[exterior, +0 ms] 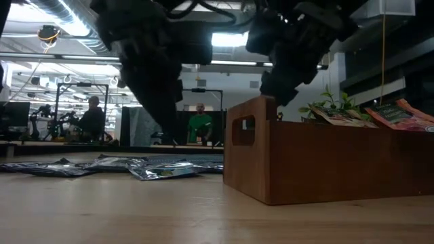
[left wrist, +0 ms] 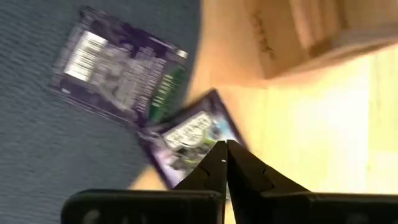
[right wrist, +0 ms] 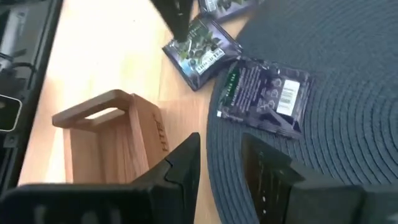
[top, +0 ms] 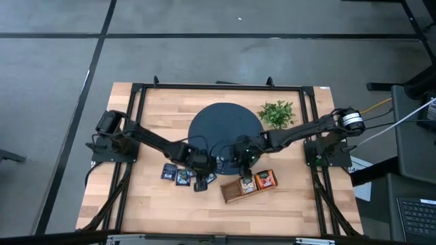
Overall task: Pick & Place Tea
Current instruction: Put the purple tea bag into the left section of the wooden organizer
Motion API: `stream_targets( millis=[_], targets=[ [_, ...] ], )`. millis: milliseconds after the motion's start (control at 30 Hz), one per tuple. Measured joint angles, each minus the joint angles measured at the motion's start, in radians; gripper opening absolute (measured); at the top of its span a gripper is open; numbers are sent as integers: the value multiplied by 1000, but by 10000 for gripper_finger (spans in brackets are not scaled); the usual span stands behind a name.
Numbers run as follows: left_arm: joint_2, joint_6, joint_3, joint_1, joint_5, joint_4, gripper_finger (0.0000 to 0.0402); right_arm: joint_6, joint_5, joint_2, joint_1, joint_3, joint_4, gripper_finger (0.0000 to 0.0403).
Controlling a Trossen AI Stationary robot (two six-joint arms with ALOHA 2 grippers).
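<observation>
Down at the pale wooden slatted desk (top: 136,204), the left hand (left wrist: 225,163) has its two dark tapered fingers pressed tip to tip, their points on or just above the corner of a small flat square dark navy foil sachet (left wrist: 189,138) with a glossy, crinkled face and tiny printed label; whether the tips pinch its edge cannot be told. This sachet lies half on the bare wood and half on the rim of a round dark blue woven mat (top: 225,129) with fine concentric ribs. Just beyond it, further from the left hand's tips, a second dark navy square sachet (left wrist: 118,67) rests flat on the mat, its barcode side up.

The right hand (right wrist: 221,155) hovers over the mat edge with its blocky dark fingers parted by a moderate gap and nothing between them. Ahead of it lie that same barcode sachet (right wrist: 264,94) and the one under the other arm's fingertips (right wrist: 200,50). To one side of it stands the narrow brown smooth wooden tray (right wrist: 106,140) with a cut-out handle in its end wall.

In the high view, further dark sachets (top: 175,173) lie flat on the desk beside the left hand, and orange-red and beige sachets (top: 264,179) stand in the tray's compartments. A leafy green plant (top: 276,113) sits beyond the right arm.
</observation>
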Motion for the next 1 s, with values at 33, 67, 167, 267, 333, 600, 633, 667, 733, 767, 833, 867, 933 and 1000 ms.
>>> stream_targets(
  millis=[33, 67, 167, 267, 333, 600, 633, 667, 733, 767, 833, 867, 933, 1000],
  targets=[
    [0, -8, 0, -9, 0, 0, 4, -6, -14, 5, -5, 0, 7, 118],
    [0, -18, 0, -18, 0, -1, 4, -9, -24, 12, -9, 0, 19, 118],
    [0, -48, 0, -39, -1, -12, 2, -10, -47, 34, -18, 0, 56, 118],
    [0, -61, 0, -47, -23, -36, 3, -10, -63, 55, -20, 0, 103, 118],
    [0, -68, 0, -51, -36, -57, 3, -11, -71, 70, -19, 0, 127, 118],
    [0, -120, 0, -51, -67, -168, 2, 22, -93, 86, -19, 0, 181, 118],
    [0, -126, 0, -51, -69, -169, 2, 24, -93, 86, -21, 0, 183, 118],
    [2, -132, 0, -51, -69, -167, 2, 25, -93, 86, -21, 0, 183, 118],
    [14, -136, 0, -51, -72, -161, 2, 25, -93, 86, -21, 0, 184, 118],
    [20, -136, 0, -51, -74, -166, 2, 26, -93, 86, -21, 0, 183, 118],
    [41, -138, 0, -51, -70, -154, 2, 25, -93, 86, -25, 0, 183, 118],
    [56, -138, 0, -51, -64, -153, 2, 24, -94, 86, -29, 0, 183, 118],
    [77, -138, 1, -51, -61, -144, 2, 24, -99, 86, -37, 0, 183, 118],
    [91, -138, 5, -51, -69, -133, 3, 25, -100, 86, -49, 0, 184, 118]
  ],
)
